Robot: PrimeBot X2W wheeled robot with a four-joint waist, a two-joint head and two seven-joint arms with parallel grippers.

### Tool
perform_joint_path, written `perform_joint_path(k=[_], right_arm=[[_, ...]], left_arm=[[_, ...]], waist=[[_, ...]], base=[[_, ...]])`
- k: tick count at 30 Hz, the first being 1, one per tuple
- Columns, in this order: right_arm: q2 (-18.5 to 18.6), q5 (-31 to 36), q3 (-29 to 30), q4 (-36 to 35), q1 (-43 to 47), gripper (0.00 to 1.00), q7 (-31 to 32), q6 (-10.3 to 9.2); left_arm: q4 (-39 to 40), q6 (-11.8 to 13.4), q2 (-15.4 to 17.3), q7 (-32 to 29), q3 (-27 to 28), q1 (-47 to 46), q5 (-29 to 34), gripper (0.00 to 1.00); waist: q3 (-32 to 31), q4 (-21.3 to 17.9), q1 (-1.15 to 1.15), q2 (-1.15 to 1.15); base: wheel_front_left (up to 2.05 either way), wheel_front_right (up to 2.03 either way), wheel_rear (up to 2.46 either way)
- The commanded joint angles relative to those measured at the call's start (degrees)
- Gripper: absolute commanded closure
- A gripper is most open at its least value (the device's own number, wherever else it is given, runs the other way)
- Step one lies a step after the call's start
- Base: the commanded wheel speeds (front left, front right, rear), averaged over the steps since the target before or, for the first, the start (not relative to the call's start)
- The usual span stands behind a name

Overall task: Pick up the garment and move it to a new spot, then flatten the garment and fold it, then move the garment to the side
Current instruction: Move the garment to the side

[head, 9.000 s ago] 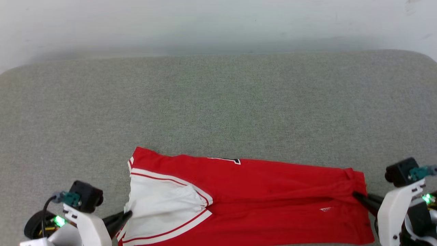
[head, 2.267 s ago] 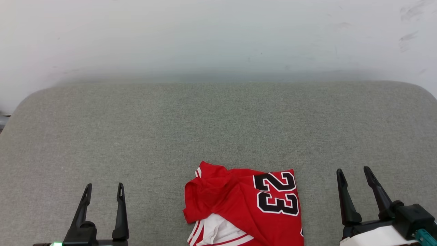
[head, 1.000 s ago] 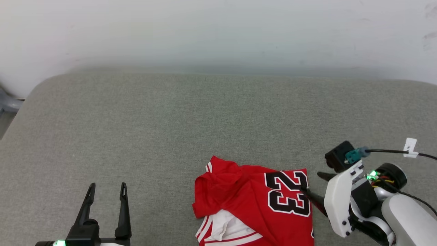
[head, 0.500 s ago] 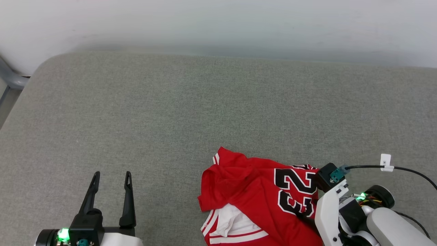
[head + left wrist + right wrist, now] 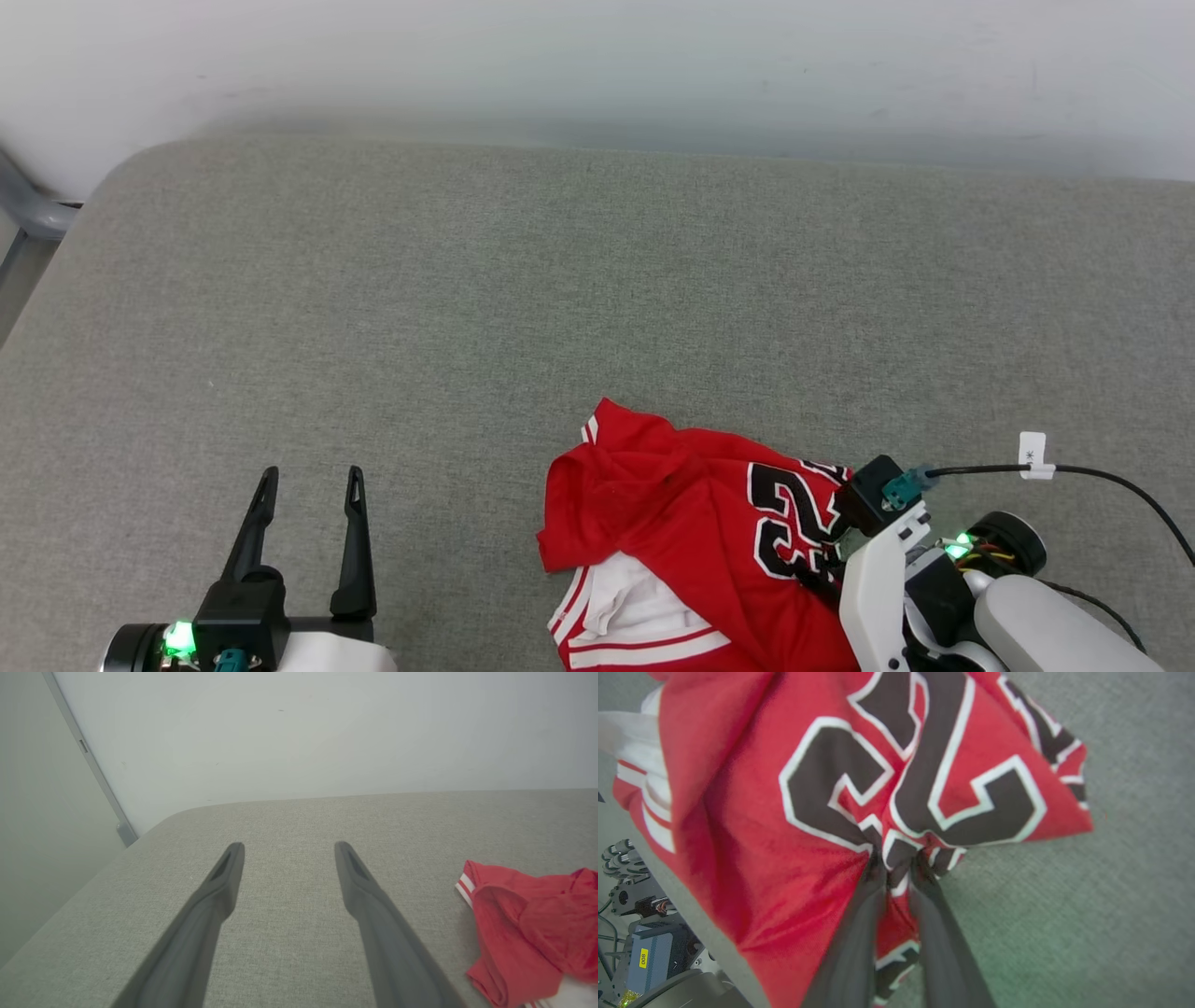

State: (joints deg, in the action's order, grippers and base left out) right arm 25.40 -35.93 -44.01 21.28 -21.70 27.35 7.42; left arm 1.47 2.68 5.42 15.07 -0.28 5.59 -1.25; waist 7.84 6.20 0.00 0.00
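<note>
**A:** What changed in the last second?

**B:** The right gripper (image 5: pixel 899 863) has slid in over the garment (image 5: pixel 672 523) from its 3 o'clock edge and drawn its jaws together. They now pinch a bunch of the black "23" print.

**A:** And the shirt itself?

**B:** Crumpled on the grey cushion (image 5: pixel 467 308), toward 5 o'clock in the head view, white sleeve at its 6 o'clock end.

**A:** The left gripper (image 5: pixel 310 478)?

**B:** At 7 o'clock, jaws spread over bare cushion, well apart from the cloth.
</note>
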Motion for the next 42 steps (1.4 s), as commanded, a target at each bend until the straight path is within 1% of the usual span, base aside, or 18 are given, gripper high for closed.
perform_joint_path(k=[1, 7, 12, 18, 22, 25, 30, 33, 36, 40, 42], right_arm=[[-0.7, -0.2, -1.2, 1.3, 0.7, 1.00, 0.0, 0.11], [0.4, 0.3, 0.4, 0.9, -2.2, 1.00, -3.6, 0.00], [2.4, 2.3, 1.6, -0.4, -4.2, 1.00, -5.3, 0.00], [5.3, 5.7, 3.3, -1.7, -6.8, 1.00, -6.4, 0.00], [6.6, 7.2, 4.7, -2.3, -8.5, 1.00, -6.6, 0.01], [7.7, 8.0, 5.7, -2.7, -9.7, 1.00, -6.5, 0.01], [8.3, 8.7, 8.0, -2.6, -11.4, 1.00, -7.2, 0.01], [7.9, 8.0, 9.7, -2.3, -12.0, 1.00, -7.8, 0.01], [8.5, 8.4, 11.6, -2.2, -13.2, 1.00, -8.3, 0.01], [8.8, 8.3, 15.0, -1.2, -15.2, 1.00, -8.5, 0.01], [9.2, 8.3, 16.4, -0.5, -16.6, 1.00, -8.1, 0.01]], left_arm=[[-0.1, 0.0, 0.0, 0.1, 0.0, 0.2, 0.0, 0.00], [0.3, -0.1, 0.2, 0.1, 0.2, 0.5, 0.3, 0.00], [0.9, 0.3, 0.1, 0.1, 0.4, 0.5, 0.3, 0.00], [1.4, 0.3, 0.1, 0.1, 0.8, 0.2, 0.3, 0.00], [1.9, 0.5, 0.5, 0.1, 1.3, -0.4, 0.5, 0.00], [2.1, 0.2, 1.0, 0.1, 1.4, -1.4, 0.6, 0.00], [2.5, 0.1, 2.0, 0.1, 1.7, -2.7, 0.9, 0.00], [2.8, -0.1, 2.5, 0.1, 1.7, -3.6, 1.1, 0.00], [3.2, 0.0, 3.1, 0.1, 2.0, -4.2, 1.0, 0.00], [4.1, -0.1, 4.0, 0.1, 2.3, -5.2, 1.1, 0.00], [4.5, 0.2, 4.2, 0.1, 2.7, -5.8, 1.2, 0.00]], waist=[[-0.1, -0.1, 0.00, 0.00], [-0.3, -1.1, 0.00, 0.00], [0.3, -3.4, 0.00, 0.00], [1.5, -8.9, 0.00, 0.00], [2.7, -13.6, 0.00, 0.00], [4.0, -16.7, 0.00, 0.00], [6.0, -20.4, 0.00, 0.00], [7.2, -21.6, 0.00, 0.00], [8.4, -22.2, 0.00, 0.00], [10.5, -22.3, 0.00, 0.00], [11.6, -22.0, 0.00, 0.00]], base=[[0.00, 0.00, 0.00], [0.00, 0.00, 0.00], [0.00, 0.00, 0.00], [0.00, 0.00, 0.00], [0.00, 0.00, 0.00], [0.00, 0.00, 0.00], [0.00, 0.00, 0.00], [0.00, 0.00, 0.00], [0.00, 0.00, 0.00], [0.00, 0.00, 0.00], [0.00, 0.00, 0.00]])
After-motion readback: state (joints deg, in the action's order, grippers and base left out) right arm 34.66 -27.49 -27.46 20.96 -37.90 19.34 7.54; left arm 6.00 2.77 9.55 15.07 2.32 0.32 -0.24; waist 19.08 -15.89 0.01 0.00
